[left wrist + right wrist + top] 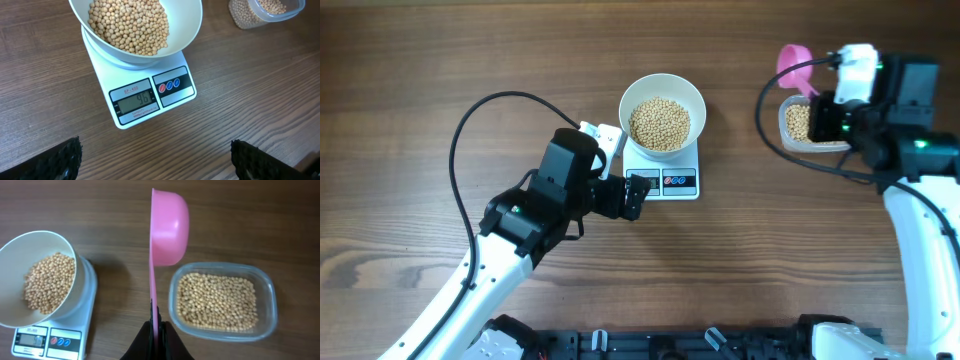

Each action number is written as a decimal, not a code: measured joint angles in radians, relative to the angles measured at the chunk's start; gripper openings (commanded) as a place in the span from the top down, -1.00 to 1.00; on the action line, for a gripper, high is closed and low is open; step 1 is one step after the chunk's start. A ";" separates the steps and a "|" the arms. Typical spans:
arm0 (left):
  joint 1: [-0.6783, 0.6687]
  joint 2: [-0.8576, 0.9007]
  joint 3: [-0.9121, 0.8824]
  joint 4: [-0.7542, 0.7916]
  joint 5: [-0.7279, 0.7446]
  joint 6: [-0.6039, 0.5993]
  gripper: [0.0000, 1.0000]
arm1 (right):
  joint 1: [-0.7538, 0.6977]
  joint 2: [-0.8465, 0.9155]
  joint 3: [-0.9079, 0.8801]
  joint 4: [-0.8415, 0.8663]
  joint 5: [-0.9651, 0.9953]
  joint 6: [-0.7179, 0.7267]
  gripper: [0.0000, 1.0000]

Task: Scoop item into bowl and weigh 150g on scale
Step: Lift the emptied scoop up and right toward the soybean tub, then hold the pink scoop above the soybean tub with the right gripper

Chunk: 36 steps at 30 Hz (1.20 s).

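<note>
A white bowl [662, 97] partly filled with pale-tan beans [660, 124] stands on the white scale [665, 180], whose display [136, 100] is lit. My left gripper [638, 195] hovers open at the scale's front left corner, its fingertips [65, 160] wide apart over bare wood. My right gripper [157, 337] is shut on the handle of a pink scoop [169, 227], held on edge above the table beside a clear tub [222, 301] of beans [216, 301]. In the overhead view the pink scoop [793, 65] sits just behind the tub's left end.
The wooden table [420, 80] stretches to the left and behind the scale. Black cables [470, 130] loop from each arm. The robot's base frame [650, 345] lines the front edge.
</note>
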 measured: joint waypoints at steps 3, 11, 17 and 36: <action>0.000 0.000 0.000 0.000 0.000 0.000 -1.00 | -0.055 0.000 0.000 -0.025 -0.027 -0.009 0.92; 0.000 0.000 0.000 0.000 0.000 0.000 -1.00 | -0.173 0.000 0.000 -0.064 -0.042 -0.120 0.91; 0.000 0.000 0.000 0.000 0.000 0.000 -1.00 | -0.181 0.007 0.000 -0.064 -0.042 -0.193 0.91; 0.000 0.000 0.000 0.000 0.000 0.000 -1.00 | -0.181 0.136 -0.001 -0.118 0.143 -0.245 0.91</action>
